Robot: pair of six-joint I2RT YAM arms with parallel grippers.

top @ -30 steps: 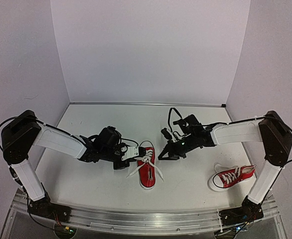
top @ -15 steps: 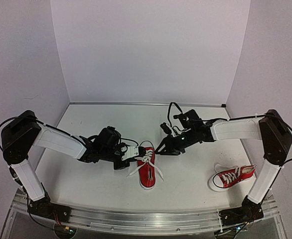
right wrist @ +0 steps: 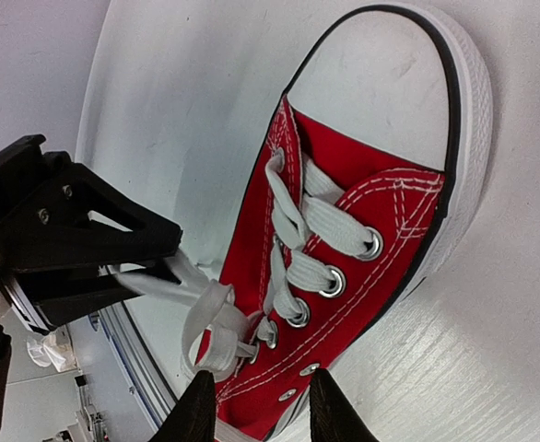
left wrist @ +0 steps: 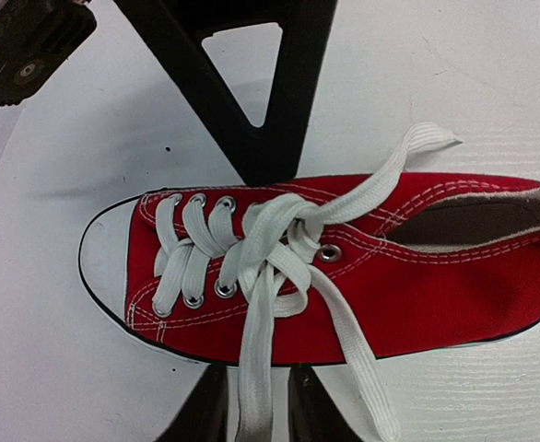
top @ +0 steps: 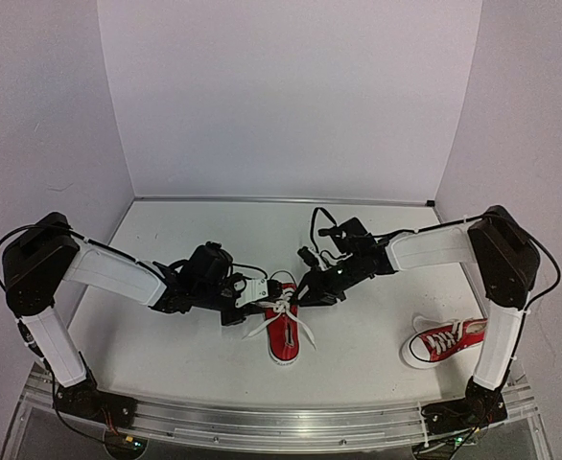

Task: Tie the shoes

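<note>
The shoe point(top: 283, 324) is lying mid table point(top: 195, 240), toe pointing away from the bases. The left fingers point(left wrist: 204, 414) are pinching one lace point(left wrist: 254, 368) at its left flank. The right fingers point(right wrist: 194, 419), spread, are hovering just beside its right flank, nearer the free lace point(left wrist: 408, 152), which is trailing heelward.

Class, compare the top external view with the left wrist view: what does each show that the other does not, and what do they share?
Only the top external view shows the second shoe lying apart at the right, and both arms whole. Only the left wrist view shows the metal eyelets and a lace end running between the fingers of the left tool. Both show the middle shoe, its lace ends loose with no bow, and the right tool beside it.
</note>
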